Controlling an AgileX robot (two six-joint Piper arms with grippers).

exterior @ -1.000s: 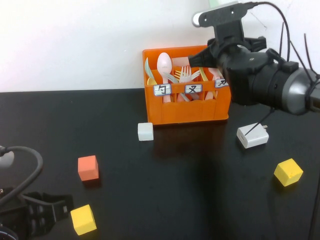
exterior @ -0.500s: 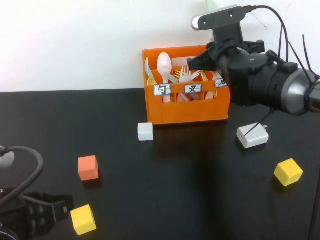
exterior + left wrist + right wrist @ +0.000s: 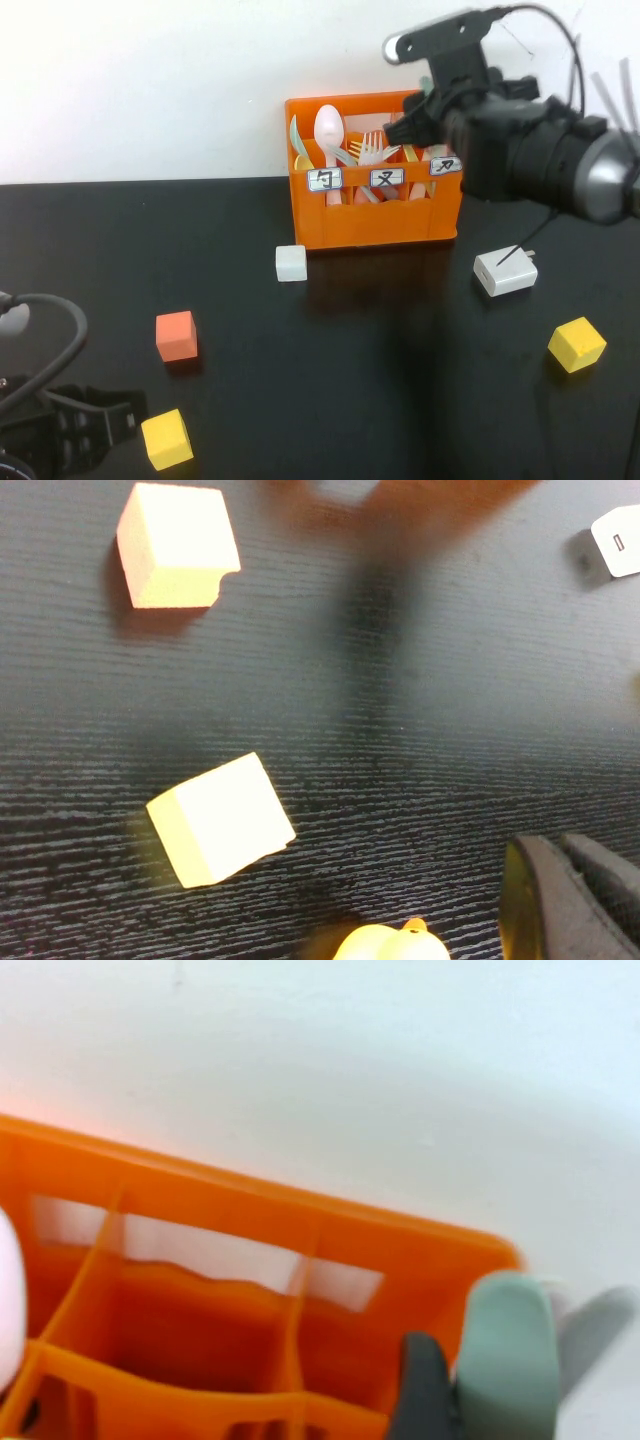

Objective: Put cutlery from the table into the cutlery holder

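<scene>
Room: white wall (image 3: 150,80) behind, glossy black table (image 3: 300,400), loose blocks scattered on it.

High view, holder: orange holder (image 3: 380,215) stands at the back by the wall, with spoons and forks already in it.

High view, right gripper: the right gripper (image 3: 415,115) hangs over the holder's right end, near the rightmost label.

High view, change: over the last second the wrist has tilted and edged rightward. A pale green tip that poked up at the top edge a second ago is no longer seen. I'd judge the arm is lining up over the right compartment and the drop is just being made.

High view, left gripper: the left gripper (image 3: 90,425) is parked at the near left corner, beside a yellow block (image 3: 166,438). It is closed.

Left wrist view: table and two blocks, one (image 3: 178,545) well apart from the other (image 3: 220,820). No cutlery is in sight.

Right wrist view, knife: the grey-green knife (image 3: 505,1355) stands upright at the gripper. A dark finger (image 3: 425,1390) shows at one side, but the fingers have opened wide.

Right wrist view, position: the knife sits at the holder's end corner, above the rim. Whether it is over the last compartment or just outside the wall, I cannot tell.

Risk: if released slightly outboard, it would likely fall behind or beside the holder.
</scene>
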